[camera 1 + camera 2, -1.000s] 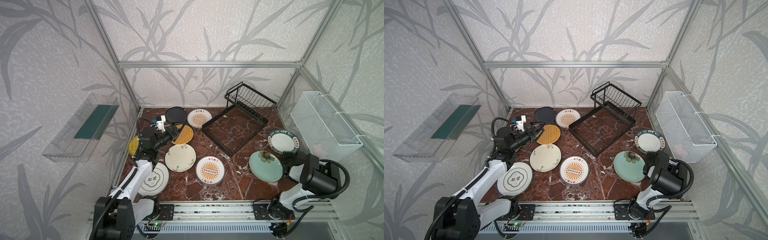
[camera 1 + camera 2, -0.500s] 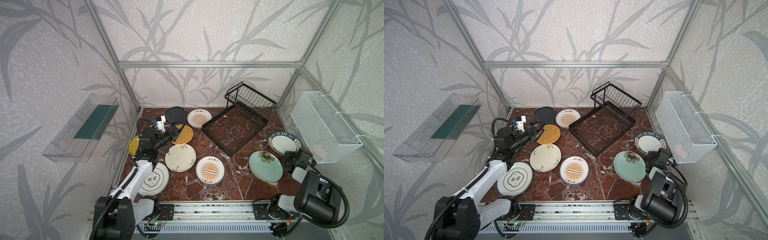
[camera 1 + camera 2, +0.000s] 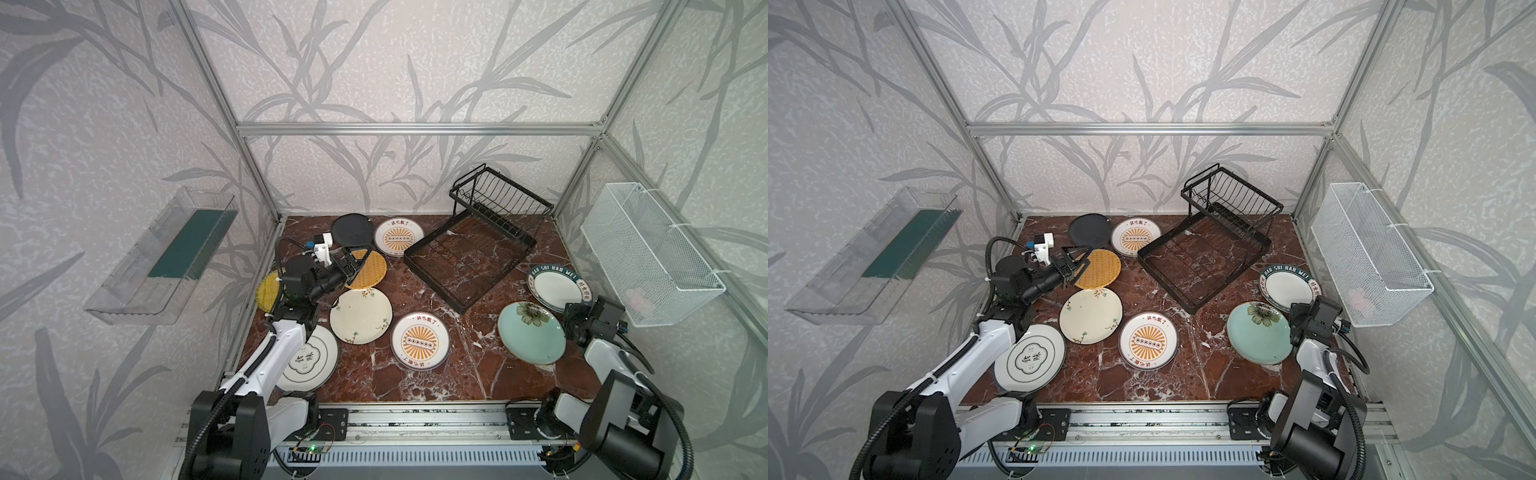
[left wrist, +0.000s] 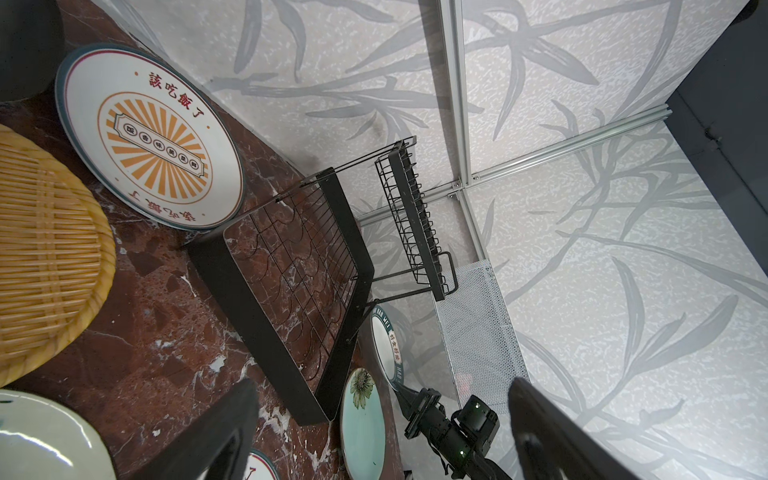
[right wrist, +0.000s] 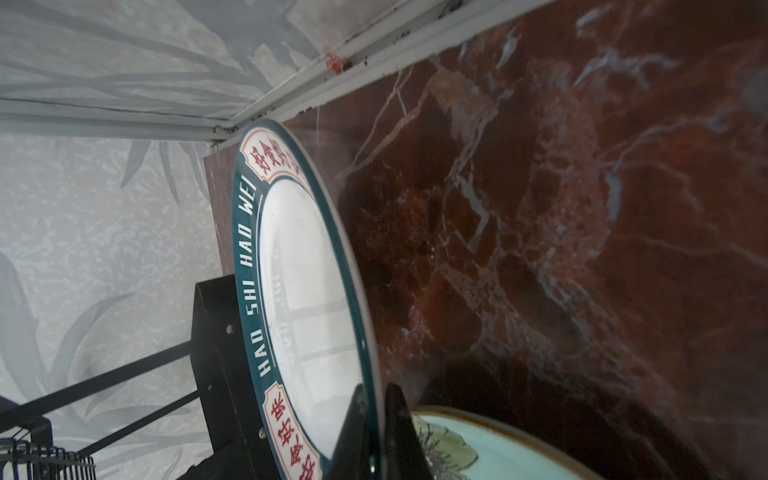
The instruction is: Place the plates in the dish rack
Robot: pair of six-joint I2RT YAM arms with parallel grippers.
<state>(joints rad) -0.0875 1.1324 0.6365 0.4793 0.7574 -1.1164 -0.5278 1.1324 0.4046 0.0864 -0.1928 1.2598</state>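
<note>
The dish rack (image 3: 469, 257) (image 3: 1204, 257) (image 4: 291, 266) stands empty at the back right, flat tray in front, raised slotted part behind. My right gripper (image 3: 575, 313) (image 3: 1298, 316) (image 5: 374, 436) is shut on the near rim of the white dark-rimmed plate (image 3: 555, 286) (image 3: 1287, 286) (image 5: 303, 291), beside the pale green plate (image 3: 532, 332) (image 5: 498, 449). My left gripper (image 3: 355, 259) (image 3: 1077, 259) (image 4: 382, 384) hangs open and empty over the orange woven plate (image 3: 368, 270) (image 4: 41, 257). Flat on the marble lie a black plate (image 3: 353, 230), two sunburst plates (image 3: 398, 237) (image 3: 420, 340), a cream floral plate (image 3: 360, 316) and a yellow woven plate (image 3: 268, 291).
A white plate with a dark ring (image 3: 309, 359) lies under the left forearm. A white mesh basket (image 3: 648, 257) hangs on the right wall and a clear plastic bin (image 3: 166, 257) on the left wall. Aluminium frame posts border the marble floor.
The right arm's elbow has swung down toward the front rail while its gripper stays on the dark-rimmed plate's rim; that plate shifted slightly. The left gripper barely moved.
</note>
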